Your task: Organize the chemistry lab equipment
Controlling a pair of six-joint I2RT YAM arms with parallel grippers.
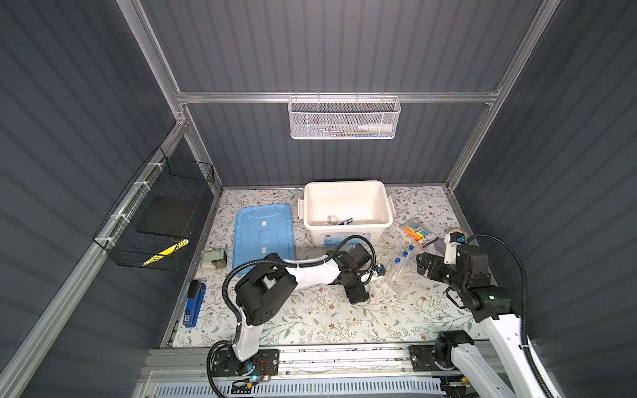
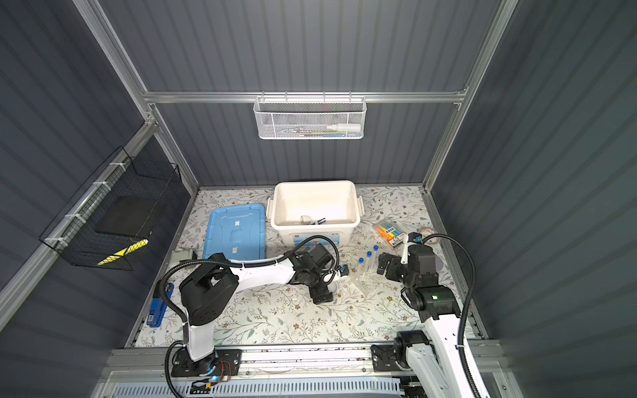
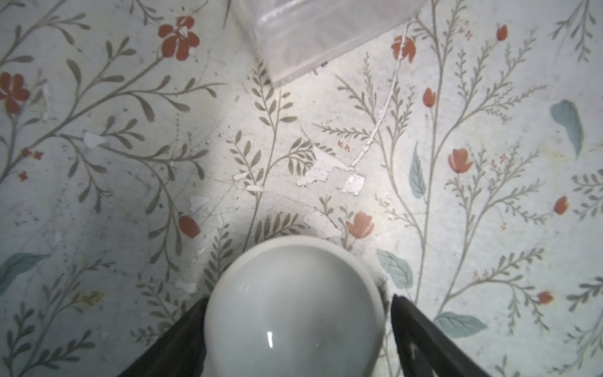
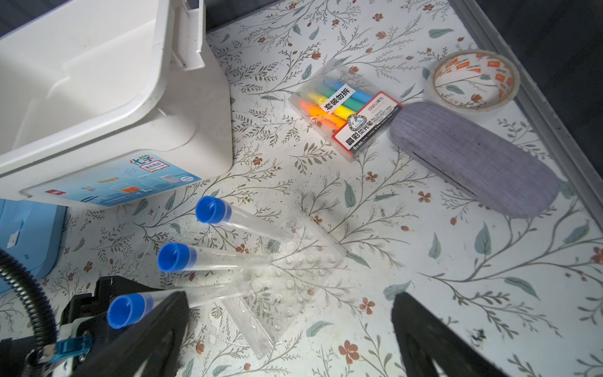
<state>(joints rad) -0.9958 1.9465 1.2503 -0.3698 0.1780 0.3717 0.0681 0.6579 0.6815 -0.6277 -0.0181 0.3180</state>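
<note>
A small white dish (image 3: 293, 310) sits on the floral mat between the fingers of my left gripper (image 3: 298, 298). One finger touches its rim; the other stands a narrow gap off it. Three clear blue-capped tubes (image 4: 174, 256) stand tilted in a clear plastic rack (image 4: 287, 277), just right of the left gripper (image 1: 367, 281) in both top views. My right gripper (image 4: 288, 298) hovers open beside the rack, with nothing in it. In the white bin (image 1: 344, 203) lie dark blue tweezers (image 1: 347, 221) and a small white piece (image 1: 332, 218).
The bin's blue lid (image 1: 263, 234) lies left of it. A marker pack (image 4: 346, 114), a grey case (image 4: 473, 156) and a tape roll (image 4: 473, 80) lie at the right. A stapler (image 1: 194, 303) and a small grey device (image 1: 213, 260) sit near the left edge.
</note>
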